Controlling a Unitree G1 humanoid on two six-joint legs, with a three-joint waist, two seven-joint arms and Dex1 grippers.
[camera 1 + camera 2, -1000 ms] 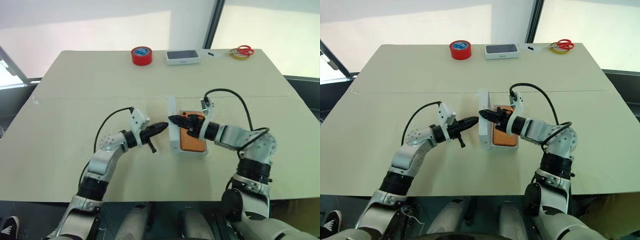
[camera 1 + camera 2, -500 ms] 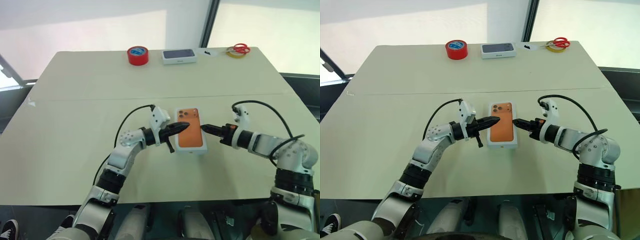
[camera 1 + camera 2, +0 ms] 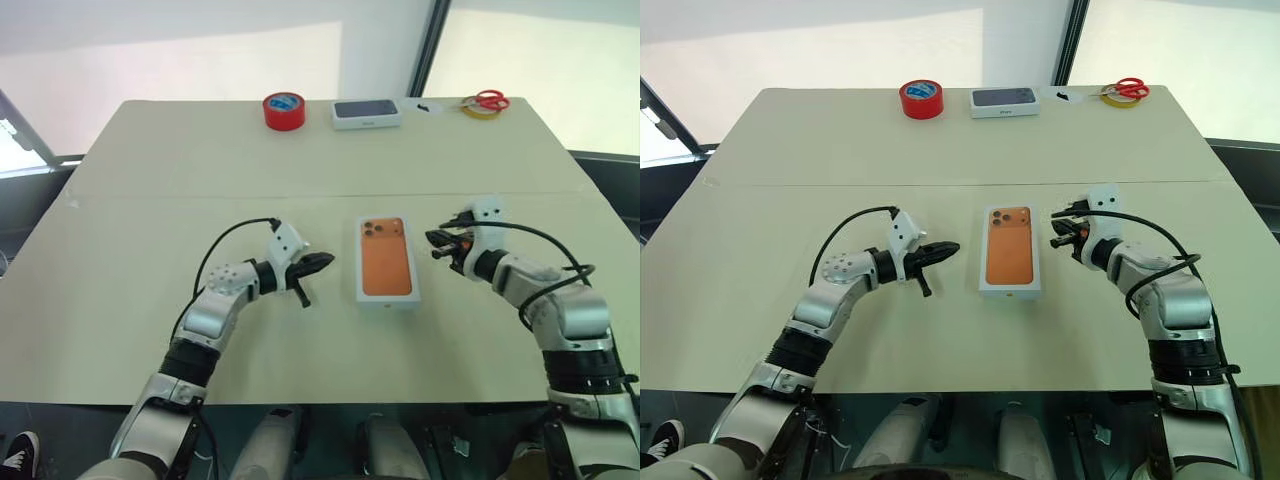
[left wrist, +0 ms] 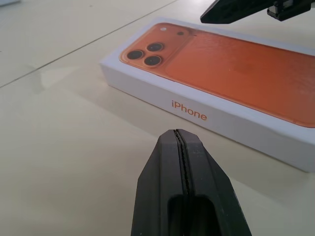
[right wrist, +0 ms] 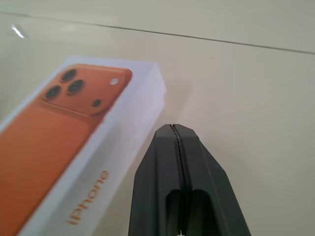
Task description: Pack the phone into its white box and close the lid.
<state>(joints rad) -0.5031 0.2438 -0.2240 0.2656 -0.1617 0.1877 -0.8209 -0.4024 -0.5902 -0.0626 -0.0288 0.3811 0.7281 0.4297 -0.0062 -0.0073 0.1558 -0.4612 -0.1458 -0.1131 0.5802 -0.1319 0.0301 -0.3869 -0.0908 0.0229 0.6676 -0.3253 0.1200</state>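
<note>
Lid (image 3: 386, 257) and white box make one closed package in the middle of the pale table (image 3: 150, 170), and we see only the lid's outer face, white-sided with an orange phone picture on top, its printed camera lenses at the far end. We judge the phone is inside, though we cannot see it, and the box itself is hidden under the lid.

Our left gripper (image 3: 322, 261) hangs just beside the package on its left, apart from it, with its two black fingers pressed together and nothing between them. Our right gripper (image 3: 436, 241) sits near the package's right far corner, also apart from it, fingers together and empty. Placed on either side like this, both hands look ready to nudge or press the lid if it were not fully seated; we judge the lid sits flat and square, so little seems left to do.

Along the far edge of the table lie a red tape roll (image 3: 283, 110), a smaller white box with a dark top (image 3: 366, 113), and red-handled scissors (image 3: 487, 100) resting on a yellow roll, all well apart from our work.
</note>
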